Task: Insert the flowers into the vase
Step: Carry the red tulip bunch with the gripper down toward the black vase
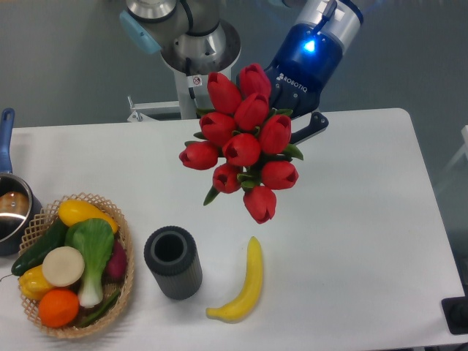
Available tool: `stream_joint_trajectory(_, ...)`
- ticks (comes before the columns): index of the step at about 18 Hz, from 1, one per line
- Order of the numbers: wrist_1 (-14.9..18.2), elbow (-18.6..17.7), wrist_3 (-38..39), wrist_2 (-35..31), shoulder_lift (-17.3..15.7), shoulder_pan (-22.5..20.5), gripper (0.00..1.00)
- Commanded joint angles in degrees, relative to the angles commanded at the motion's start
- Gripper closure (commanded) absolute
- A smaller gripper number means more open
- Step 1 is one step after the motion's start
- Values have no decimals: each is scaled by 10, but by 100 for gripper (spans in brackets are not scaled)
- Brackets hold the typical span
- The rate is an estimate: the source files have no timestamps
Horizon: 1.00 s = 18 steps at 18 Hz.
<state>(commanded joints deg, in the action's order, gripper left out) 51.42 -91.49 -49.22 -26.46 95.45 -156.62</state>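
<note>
A bunch of red tulip flowers (245,142) with green leaves hangs in the air above the table's middle, heads toward the camera. My gripper (298,124) sits behind the bunch at its upper right and is shut on the stems, which the heads hide. One dark finger (313,126) shows to the right of the bunch. The vase (172,262), a dark grey ribbed cylinder with a round open mouth, stands upright on the table, below and to the left of the flowers and apart from them.
A yellow banana (244,284) lies just right of the vase. A woven basket (123,252) of vegetables and fruit stands at the front left. A pot (10,206) with a blue handle is at the left edge. The arm's base (191,51) is at the back.
</note>
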Motion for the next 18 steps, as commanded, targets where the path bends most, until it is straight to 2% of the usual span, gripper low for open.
stream_joint_trajectory(11, -1, 3, -1, -1, 8, 28, 75)
stream_joint_trajectory(13, -11, 4, -1, -1, 17, 42, 75)
stream_joint_trajectory(15, -37, 4, -1, -1, 36, 73, 75)
stream_joint_trajectory(18, -62, 6, -2, -1, 53, 94, 75)
